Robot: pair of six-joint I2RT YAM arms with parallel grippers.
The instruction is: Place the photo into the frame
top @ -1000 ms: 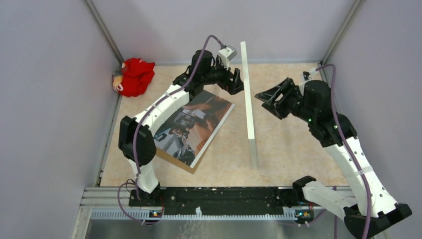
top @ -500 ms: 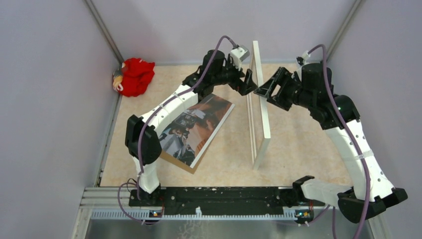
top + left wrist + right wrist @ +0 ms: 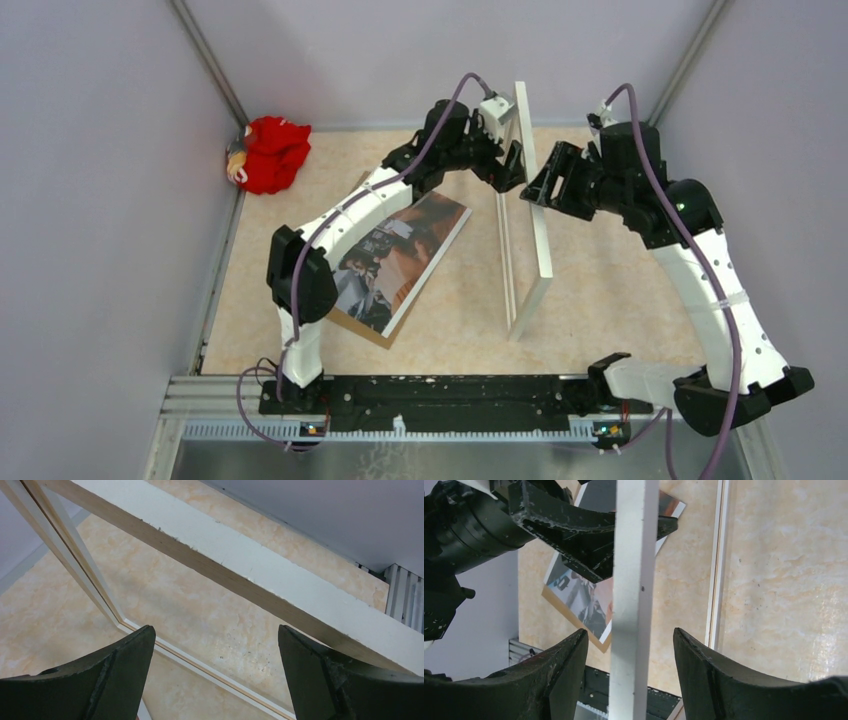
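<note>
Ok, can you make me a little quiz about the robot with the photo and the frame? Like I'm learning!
1. True or false: the photo is already inside the frame.
2. What lies in the far left corner of the table? A: a red cloth bundle. B: a blue cup. C: a green ball.
3. Fill in: the frame's white bar runs between the fingers of the ___ claw.

Key
1. False. The photo lies flat, off to the left of the frame, which stands tilted on its edge.
2. A.
3. Right. The right claw straddles the bar, open, with a gap on each side.
</note>
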